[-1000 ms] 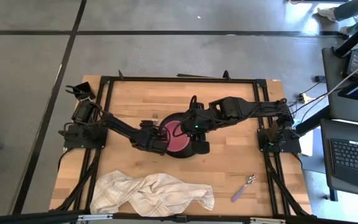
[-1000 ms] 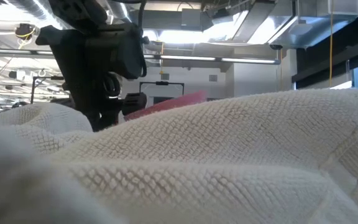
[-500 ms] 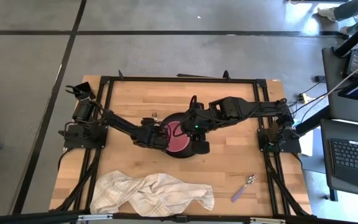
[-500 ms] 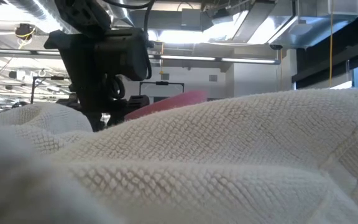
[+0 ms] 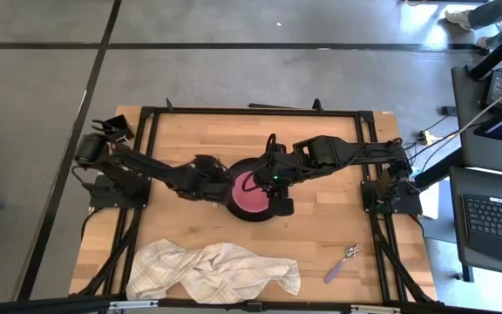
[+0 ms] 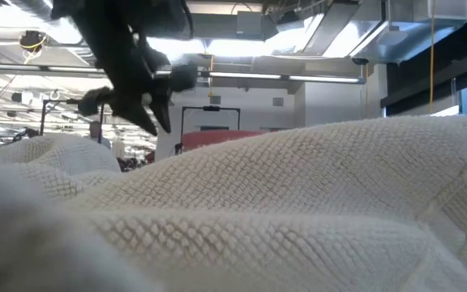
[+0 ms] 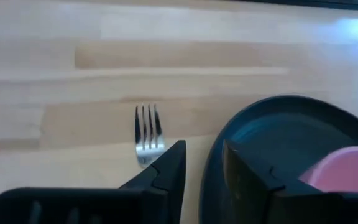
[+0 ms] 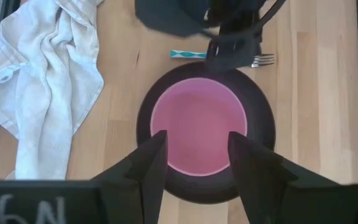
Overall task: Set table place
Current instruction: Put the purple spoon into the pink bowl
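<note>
Pink bowl point(image 8: 199, 127) sits inside the black plate point(image 8: 261, 146), both at centre of the table point(image 5: 321, 131). Fork point(image 7: 147, 134) lies on the wood just beside the plate rim at its 9 o'clock in the high view, tines free; handle looks teal in the right wrist view.

Left gripper point(image 7: 202, 165) hangs low over the gap between fork and plate edge, fingers parted, holding nothing. Right gripper point(image 8: 193, 155) hovers above the bowl, fingers part open, also empty.

Purple-handled spoon point(image 5: 340, 264) is well apart from the setting, at the table's 5 o'clock corner, untouched.

Crumpled white towel point(image 5: 216, 269) lies along the 6 to 7 o'clock edge; it blocks most of the low view.

Progress, my read: plate, bowl and fork look placed. The spoon is still left to fetch and lay by the plate, likely a right-arm job. About three of four done.
</note>
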